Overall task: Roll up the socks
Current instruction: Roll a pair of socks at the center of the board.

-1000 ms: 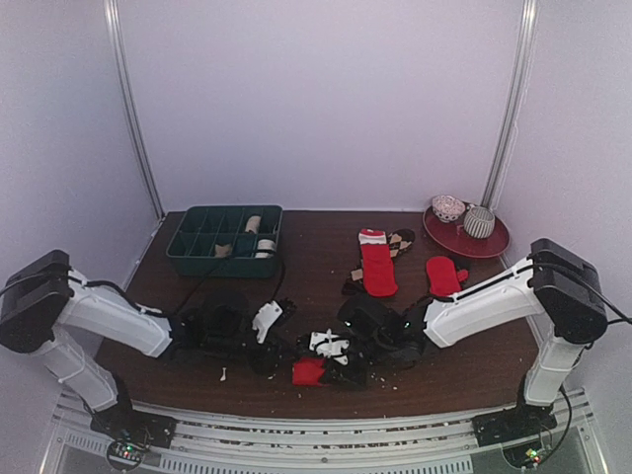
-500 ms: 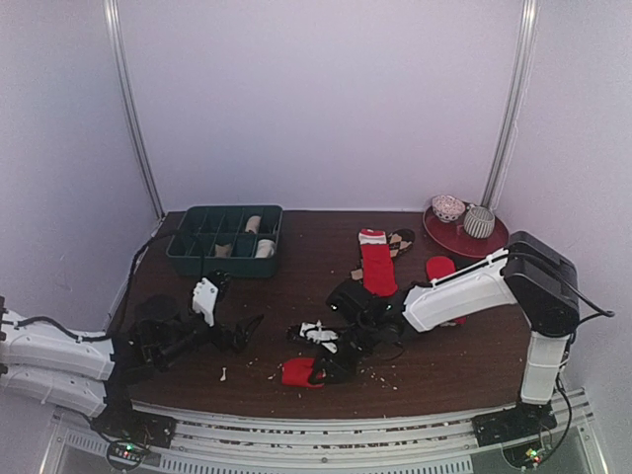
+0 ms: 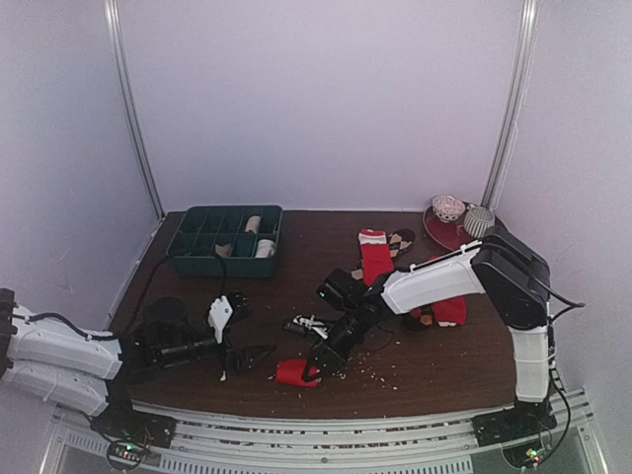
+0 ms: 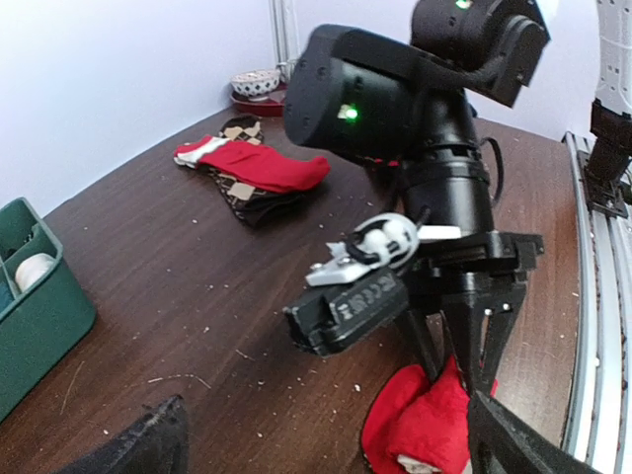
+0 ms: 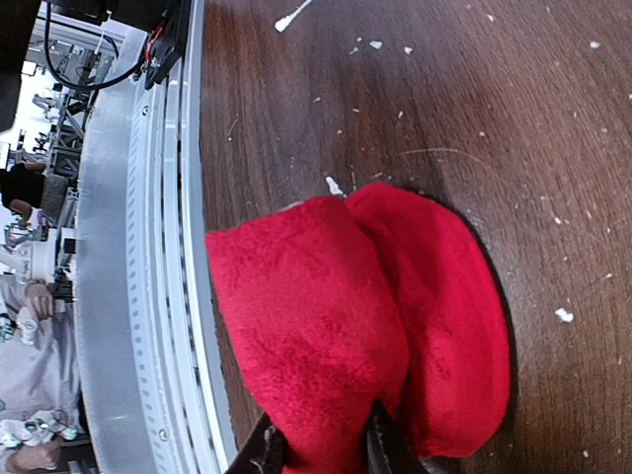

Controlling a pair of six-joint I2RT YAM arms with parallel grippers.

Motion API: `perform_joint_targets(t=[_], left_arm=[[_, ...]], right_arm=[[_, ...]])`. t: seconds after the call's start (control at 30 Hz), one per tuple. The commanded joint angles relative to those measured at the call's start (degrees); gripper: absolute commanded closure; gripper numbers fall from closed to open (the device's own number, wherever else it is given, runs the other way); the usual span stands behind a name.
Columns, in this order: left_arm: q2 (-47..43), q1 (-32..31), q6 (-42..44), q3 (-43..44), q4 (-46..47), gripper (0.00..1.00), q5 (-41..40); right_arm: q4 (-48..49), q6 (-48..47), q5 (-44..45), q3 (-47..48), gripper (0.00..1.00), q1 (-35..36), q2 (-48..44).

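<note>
- Step: one red sock [image 3: 294,373] sits bunched into a roll on the table [image 3: 306,252], close to the near edge; I judge the roll is being finished off or is ready to lift
- Right gripper [image 5: 321,444] is narrow and pinches a fold of that roll from above
- Left gripper [image 3: 249,355] stands wide and holds nothing; it is just left of the roll, not touching it
- Next, my call: keep the pinch firm so the roll doesn't spring open, lift straight up, then carry it towards the dark green tray [image 3: 212,267] at the far left
- Unrolled work waits mid-table: a red sock with a cream end [image 3: 376,267] lies on a brown diamond sock [image 3: 400,240], and another red one [image 3: 452,311] lies under the right forearm
- Edges: the aluminium rail [image 5: 148,296] runs just beside the roll, so I'd avoid any drag towards me
- Room: bare wood between roll and tray; the left arm lies low across that side, so I'd route over or behind it
</note>
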Motion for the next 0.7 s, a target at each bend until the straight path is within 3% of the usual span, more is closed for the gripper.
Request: perform_joint_targets(t=[0.0, 0.3, 0.53, 0.67], left_arm=[[2.5, 0.1, 2.1, -0.6, 3.6, 0.04, 6.2], [16.1, -5.0, 6.8, 6.5, -0.4, 0.04, 4.0], [19.2, -7.9, 8.5, 7.1, 4.5, 0.04, 0.6], [20.1, -8.4, 9.3, 7.3, 4.0, 0.13, 1.7]], right_arm=[[-22.1, 0.8, 9.3, -0.9, 0.77, -0.7, 8.7], [-27.4, -0.8, 10.0, 3.4, 0.78, -2.3, 12.0], [-30.0, -2.8, 10.1, 4.1, 0.78, -2.9, 12.7], [-30.1, -2.8, 10.4, 4.6, 0.78, -3.1, 12.7]])
